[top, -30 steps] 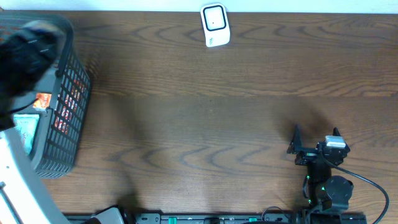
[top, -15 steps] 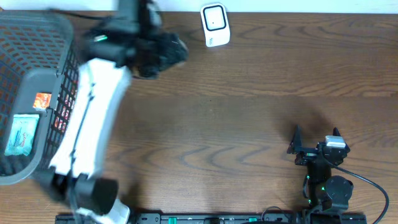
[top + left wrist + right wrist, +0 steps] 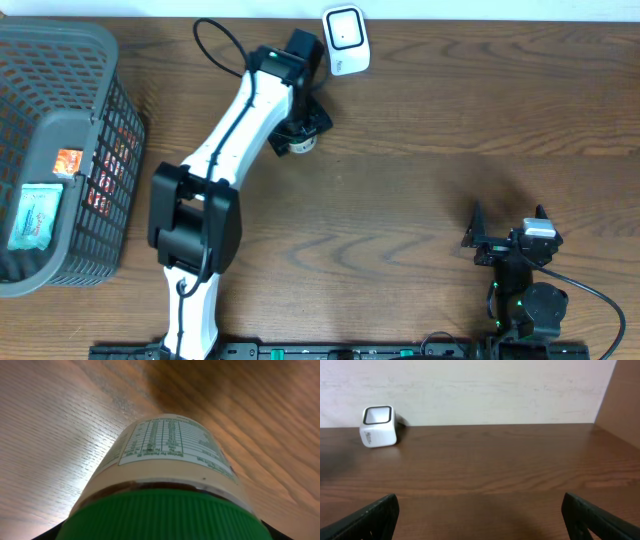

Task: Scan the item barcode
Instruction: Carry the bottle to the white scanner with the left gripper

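Note:
The item is a jar (image 3: 167, 455) with a green ribbed cap (image 3: 160, 515) and a cream label printed with a nutrition table. My left gripper (image 3: 300, 128) is shut on it at the cap end and holds it just above the table. In the overhead view the jar (image 3: 301, 145) hangs a little below and left of the white barcode scanner (image 3: 346, 40). No barcode shows in any view. My right gripper (image 3: 507, 226) rests open near the front right, nothing between its fingers; from its wrist the scanner (image 3: 379, 426) stands far left.
A grey mesh basket (image 3: 115, 160) stands at the left edge, holding a teal packet (image 3: 35, 215) and an orange item (image 3: 68, 162). The left arm (image 3: 215, 165) stretches diagonally across the left half of the table. A pale wall runs behind the scanner.
The left arm has swung from over the basket rightward across the table's back, and now holds the jar close to the scanner. The right arm has not moved.

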Robot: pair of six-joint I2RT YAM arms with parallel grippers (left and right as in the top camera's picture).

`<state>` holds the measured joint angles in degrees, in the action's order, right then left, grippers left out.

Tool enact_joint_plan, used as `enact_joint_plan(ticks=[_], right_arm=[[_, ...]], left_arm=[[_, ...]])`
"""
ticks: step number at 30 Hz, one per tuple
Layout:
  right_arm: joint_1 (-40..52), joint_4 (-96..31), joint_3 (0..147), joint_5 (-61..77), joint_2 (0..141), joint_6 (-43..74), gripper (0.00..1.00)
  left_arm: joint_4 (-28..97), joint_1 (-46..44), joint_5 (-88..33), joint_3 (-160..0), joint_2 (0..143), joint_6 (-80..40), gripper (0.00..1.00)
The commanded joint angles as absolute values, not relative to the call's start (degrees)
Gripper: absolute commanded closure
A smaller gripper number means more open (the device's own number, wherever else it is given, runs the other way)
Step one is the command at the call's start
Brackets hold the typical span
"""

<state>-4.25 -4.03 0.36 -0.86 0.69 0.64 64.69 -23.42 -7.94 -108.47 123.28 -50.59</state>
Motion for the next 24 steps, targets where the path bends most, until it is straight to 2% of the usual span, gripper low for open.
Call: enact_joint_plan(ticks=[1, 20, 23, 24], right_arm=[[-4.0, -4.3, 0.3, -1.0, 0.3, 0.8, 0.01], [-4.0, -4.3, 0.3, -1.0, 0.3, 0.8, 0.01], [-4.0, -4.3, 0.3, -1.0, 0.3, 0.8, 0.01], [-4.0, -4.3, 0.3, -1.0, 0.3, 0.8, 0.01]], left_arm=[[65.0, -24.3, -5.3, -109.1, 126.0, -55.0, 0.30], [66.1, -28.0, -5.5, -105.4, 130.3, -51.3, 0.30], [66.1, -28.5, -5.5, -105.4, 130.3, -51.3, 0.29], [66.2, -28.6, -5.5, -105.4, 130.3, -51.3, 0.25]])
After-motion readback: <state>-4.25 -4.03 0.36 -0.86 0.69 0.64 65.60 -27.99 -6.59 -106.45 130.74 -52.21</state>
